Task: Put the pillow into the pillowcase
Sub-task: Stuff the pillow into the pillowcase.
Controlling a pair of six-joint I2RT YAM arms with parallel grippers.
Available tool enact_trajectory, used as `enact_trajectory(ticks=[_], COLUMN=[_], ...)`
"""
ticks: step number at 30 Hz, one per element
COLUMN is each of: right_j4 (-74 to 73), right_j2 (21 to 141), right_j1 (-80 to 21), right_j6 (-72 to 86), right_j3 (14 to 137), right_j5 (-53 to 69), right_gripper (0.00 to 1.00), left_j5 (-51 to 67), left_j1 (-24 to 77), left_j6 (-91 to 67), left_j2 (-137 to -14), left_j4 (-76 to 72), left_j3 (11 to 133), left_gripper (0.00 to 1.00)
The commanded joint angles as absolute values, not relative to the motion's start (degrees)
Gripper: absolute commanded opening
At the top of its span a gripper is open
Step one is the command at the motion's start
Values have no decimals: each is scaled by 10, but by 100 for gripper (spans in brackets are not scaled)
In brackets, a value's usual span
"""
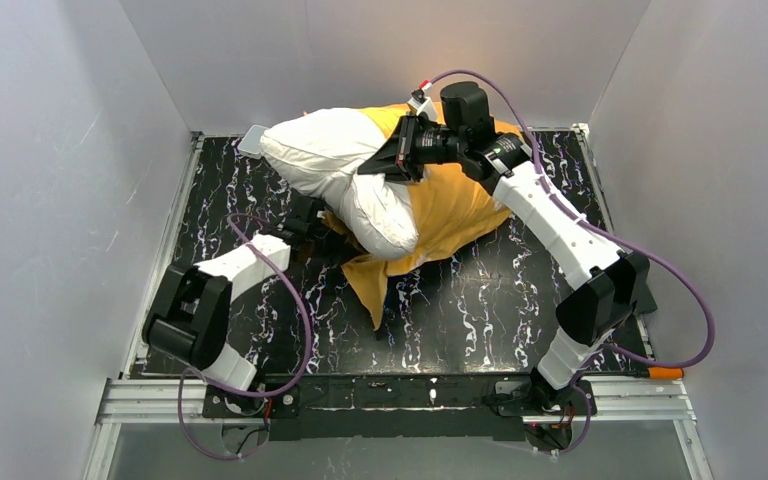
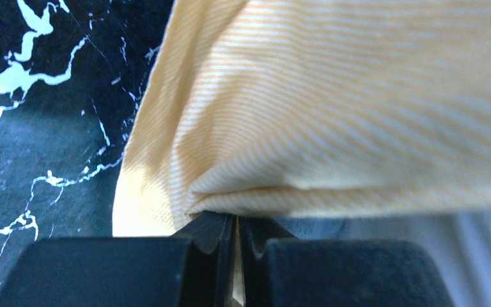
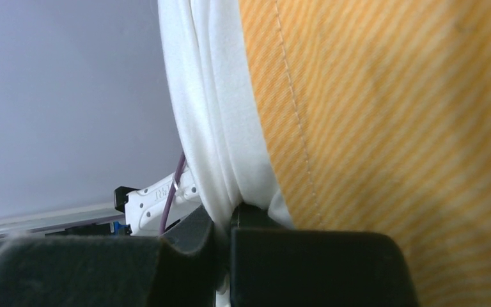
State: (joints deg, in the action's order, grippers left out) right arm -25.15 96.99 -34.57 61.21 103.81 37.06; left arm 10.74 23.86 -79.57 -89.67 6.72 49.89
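The white pillow [image 1: 325,160] lies bunched at the back of the table, partly over the orange-yellow pillowcase [image 1: 460,205]. None of the case's blue side shows. My right gripper [image 1: 380,165] reaches in from the right and is shut on a fold of the pillow. In the right wrist view, white pillow [image 3: 211,128] fabric is pinched in the right gripper [image 3: 225,220], with the striped pillowcase [image 3: 390,128] beside it. My left gripper [image 1: 328,238] sits low at the case's left edge. In the left wrist view the left gripper [image 2: 236,224] is shut on the pillowcase [image 2: 332,115] hem.
The black marbled table [image 1: 480,310] is enclosed by white walls on three sides. A small pale flat object [image 1: 253,139] lies at the back left corner by the pillow. A loose orange flap [image 1: 370,290] of the case hangs toward the table's middle.
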Motion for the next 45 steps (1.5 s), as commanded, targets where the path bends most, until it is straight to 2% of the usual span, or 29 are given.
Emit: enact_trajectory(ticks=[1, 13, 19, 23, 25, 27, 29, 31, 37, 45], right_j4=[-165, -288, -309, -287, -278, -274, -271, -268, -259, -253], right_j2=[914, 913, 925, 927, 926, 925, 924, 922, 922, 925], right_j1=[-326, -324, -324, -324, -324, -324, -324, -324, -324, -324], right_j6=[608, 486, 471, 487, 495, 500, 502, 507, 515, 522], right_j3=[1045, 1012, 1036, 1041, 1042, 1041, 1040, 1039, 1038, 1039], right_j5=[367, 332, 325, 337, 341, 344, 346, 347, 349, 352], right_gripper=[1, 1, 1, 1, 1, 1, 1, 1, 1, 1], left_j5=[47, -27, -63, -38, -27, -17, -6, 8, 60, 64], left_j1=[241, 234, 232, 231, 232, 232, 232, 232, 233, 246], left_j6=[-756, -788, -783, -761, -759, -759, -757, -752, -749, -764], left_j2=[-821, -589, -558, -563, -566, -573, -582, -602, -664, -693], left_j4=[139, 249, 371, 333, 304, 273, 251, 230, 178, 135], left_j3=[503, 481, 488, 471, 464, 458, 457, 462, 488, 501], left_gripper=[0, 0, 0, 1, 22, 39, 52, 60, 63, 63])
